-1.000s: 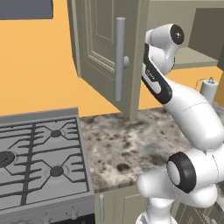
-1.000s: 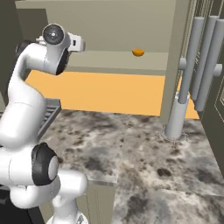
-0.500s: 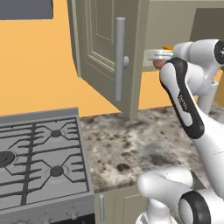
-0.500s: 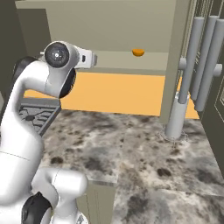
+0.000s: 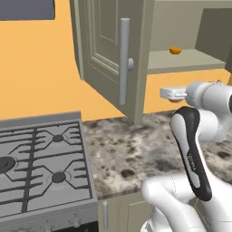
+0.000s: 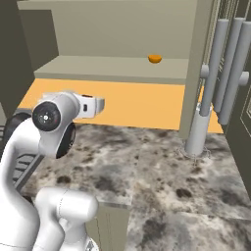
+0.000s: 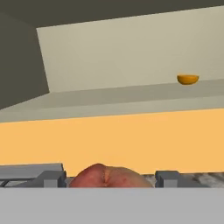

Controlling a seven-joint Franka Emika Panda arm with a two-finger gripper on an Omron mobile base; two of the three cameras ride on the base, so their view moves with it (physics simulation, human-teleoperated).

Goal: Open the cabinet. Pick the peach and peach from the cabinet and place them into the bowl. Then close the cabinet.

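The cabinet stands open, its left door (image 5: 108,54) swung out with a long grey bar handle (image 5: 123,61) and its right door (image 6: 230,63) open too. An orange-yellow peach (image 5: 175,50) (image 6: 155,59) (image 7: 187,79) lies on the inner shelf (image 6: 112,66). In the hand view my gripper (image 7: 109,177) is shut on a reddish peach (image 7: 109,174), which sits between the two grey fingertips (image 7: 52,178). My hand (image 5: 172,93) (image 6: 92,106) hangs over the counter, below shelf level and facing the cabinet. The bowl is out of view.
A gas stove (image 5: 36,158) lies left of the speckled granite counter (image 5: 127,154). A grey upright cylinder (image 6: 198,132) stands on the counter under the right door. Lower cabinets with short handles (image 5: 105,213) run along the counter's front.
The arm has swung down and back from the shelf with the reddish peach in its grip. The orange-yellow peach has not moved.
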